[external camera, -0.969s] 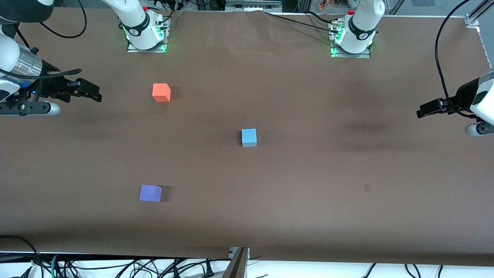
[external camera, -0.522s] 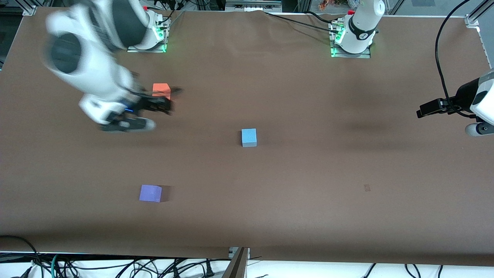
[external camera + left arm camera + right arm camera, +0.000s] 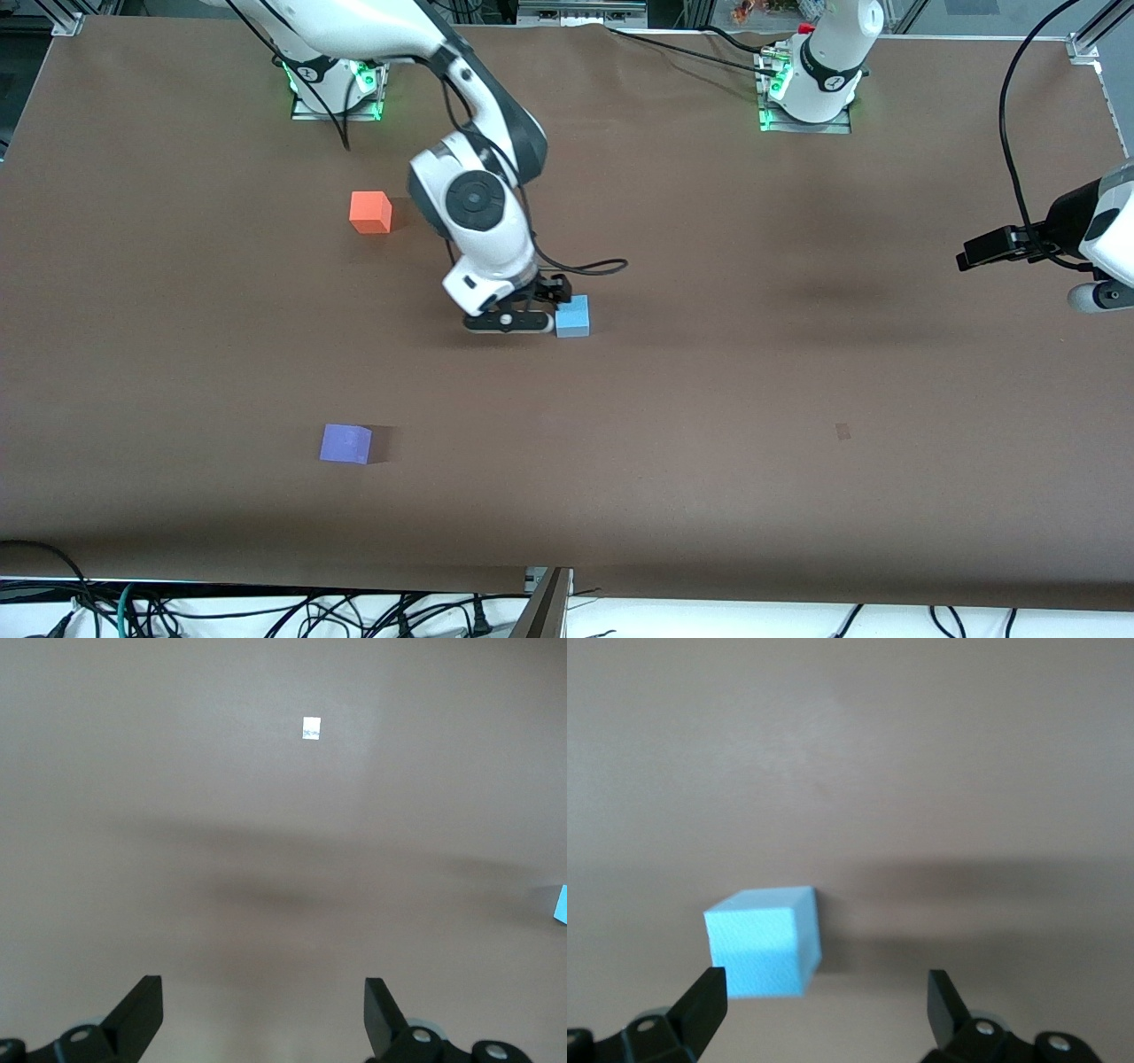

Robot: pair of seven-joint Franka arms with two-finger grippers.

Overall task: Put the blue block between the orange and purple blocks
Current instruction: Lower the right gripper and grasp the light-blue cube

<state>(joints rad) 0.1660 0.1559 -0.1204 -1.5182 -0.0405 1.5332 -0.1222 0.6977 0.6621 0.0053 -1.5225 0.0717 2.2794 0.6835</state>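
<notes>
Right gripper [image 3: 551, 301] low beside blue block [image 3: 572, 316], fingers spread and empty.
Block [image 3: 764, 941] on table [image 3: 709, 399] just ahead of one fingertip [image 3: 704, 997], untouched; orange block [image 3: 370, 213] and purple block [image 3: 345, 443] well apart; left gripper [image 3: 263, 1014] waiting, released.

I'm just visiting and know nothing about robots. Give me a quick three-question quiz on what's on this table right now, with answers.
1. True or false: the right hand is already clamped on the blue block.
2. Which block lies nearest the front camera? A) orange block B) blue block C) purple block
3. Fill in: the left hand waits, open, over the ____ arm's end of the table.

Key:
1. False. Its fingers are open, with the block just ahead of them and off to one side.
2. C
3. left
</notes>
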